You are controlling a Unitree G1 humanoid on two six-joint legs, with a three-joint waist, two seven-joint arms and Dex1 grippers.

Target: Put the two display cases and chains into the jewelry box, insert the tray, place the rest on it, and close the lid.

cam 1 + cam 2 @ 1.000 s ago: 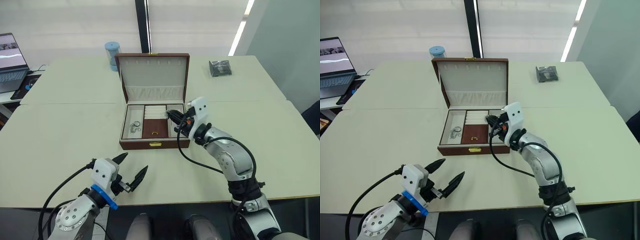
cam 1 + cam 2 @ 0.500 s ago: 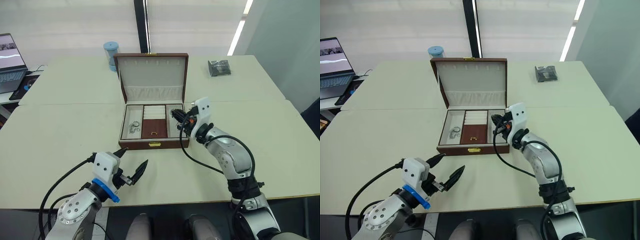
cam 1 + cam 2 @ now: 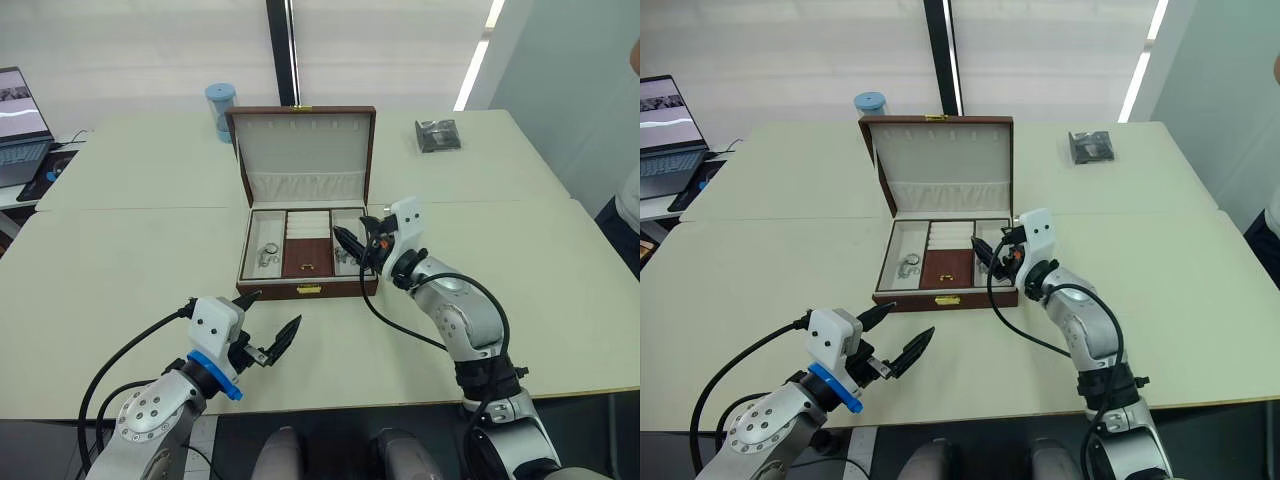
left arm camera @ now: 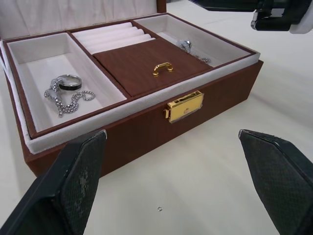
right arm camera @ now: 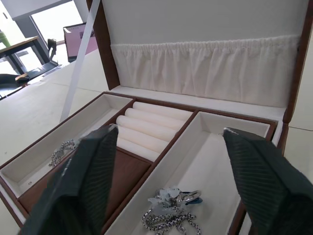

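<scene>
The jewelry box [image 3: 300,290] stands open mid-table, its lid [image 3: 305,150] upright behind it. The tray [image 4: 146,63] sits inside: brown centre with a gold handle, ring rolls behind. A silvery chain with a dark ring [image 4: 66,93] lies in its left cream compartment. A silvery chain and ring [image 5: 171,208] lie in the right one. My right gripper [image 3: 352,243] hovers open just over that right compartment, holding nothing. My left gripper [image 3: 272,310] is open and empty near the table's front edge, in front of the box and left of its clasp. The display cases are hidden.
A blue-lidded jar [image 3: 221,108] stands behind the box to the left. A crinkly dark packet [image 3: 438,135] lies at the back right. A laptop [image 3: 22,125] sits at the far left. Part of a person [image 3: 630,200] shows at the right edge.
My right gripper has gone from shut to open above the tray's right compartment. The left gripper has crept slightly towards the box.
</scene>
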